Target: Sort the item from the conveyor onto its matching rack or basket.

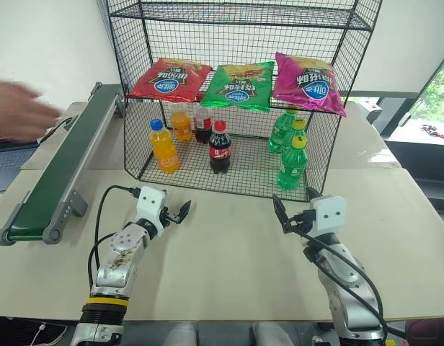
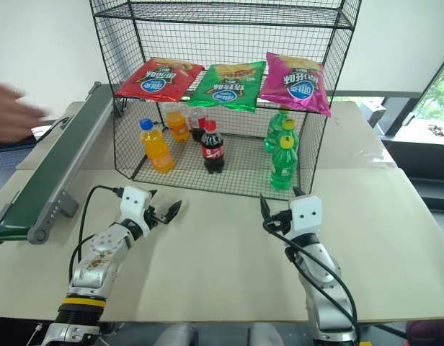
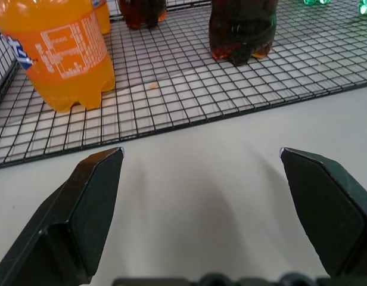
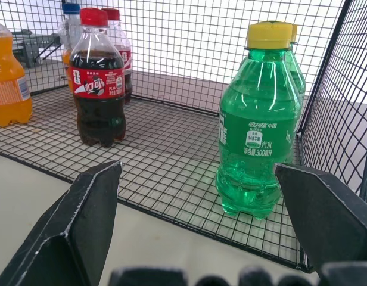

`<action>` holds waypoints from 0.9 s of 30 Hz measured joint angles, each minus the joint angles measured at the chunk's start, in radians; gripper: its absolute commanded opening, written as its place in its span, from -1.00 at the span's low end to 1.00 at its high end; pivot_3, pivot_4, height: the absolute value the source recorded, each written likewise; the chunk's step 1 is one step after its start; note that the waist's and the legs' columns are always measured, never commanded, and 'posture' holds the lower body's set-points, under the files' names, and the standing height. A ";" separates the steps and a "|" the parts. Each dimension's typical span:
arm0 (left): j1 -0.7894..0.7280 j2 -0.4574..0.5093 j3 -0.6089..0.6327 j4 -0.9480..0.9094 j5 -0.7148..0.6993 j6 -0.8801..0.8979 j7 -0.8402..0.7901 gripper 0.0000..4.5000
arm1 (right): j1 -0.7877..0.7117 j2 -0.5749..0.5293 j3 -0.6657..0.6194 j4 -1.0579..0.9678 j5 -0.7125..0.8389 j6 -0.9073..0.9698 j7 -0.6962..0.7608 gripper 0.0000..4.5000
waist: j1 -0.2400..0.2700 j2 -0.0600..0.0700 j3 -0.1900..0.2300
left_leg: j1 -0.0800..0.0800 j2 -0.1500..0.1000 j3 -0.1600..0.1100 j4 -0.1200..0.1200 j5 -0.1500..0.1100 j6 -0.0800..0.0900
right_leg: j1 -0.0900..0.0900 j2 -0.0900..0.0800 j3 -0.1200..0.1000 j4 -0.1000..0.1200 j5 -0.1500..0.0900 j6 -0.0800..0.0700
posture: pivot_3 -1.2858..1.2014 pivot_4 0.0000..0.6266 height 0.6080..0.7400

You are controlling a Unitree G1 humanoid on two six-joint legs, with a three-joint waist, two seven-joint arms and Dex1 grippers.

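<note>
The item, a flat red chip bag, lies at the left end of the middle shelf of the black wire rack. The dark green conveyor runs along the table's left side with nothing on its belt. My left gripper hovers over the table in front of the rack, open and empty; in the left wrist view its fingers frame bare tabletop. My right gripper is also open and empty, pointing at the rack's lower shelf near a green bottle.
A green bag and a magenta bag lie beside the red one. Orange, cola and green bottles stand on the bottom shelf. A person's hand reaches in at the far left, beyond the conveyor.
</note>
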 measured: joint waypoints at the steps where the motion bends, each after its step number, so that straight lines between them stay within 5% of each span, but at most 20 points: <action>1: 0.000 0.000 0.000 0.000 0.000 -0.001 0.000 0.99 | -0.001 0.000 0.000 0.001 0.000 0.000 0.000 1.00 | 0.000 0.000 0.000 | 0.000 0.000 0.000 0.000 0.000 0.000 | 0.000 0.000 0.000 0.000 0.000 0.000 | 0.03 -0.52 0.97; 27: 0.004 0.004 0.019 -0.007 -0.002 0.003 -0.004 0.99 | 0.016 0.003 0.006 -0.014 0.000 0.005 0.002 1.00 | 0.000 0.000 0.000 | 0.000 0.000 0.000 0.000 0.000 0.000 | 0.001 0.000 0.000 0.000 0.000 0.000 | 0.03 -0.52 0.97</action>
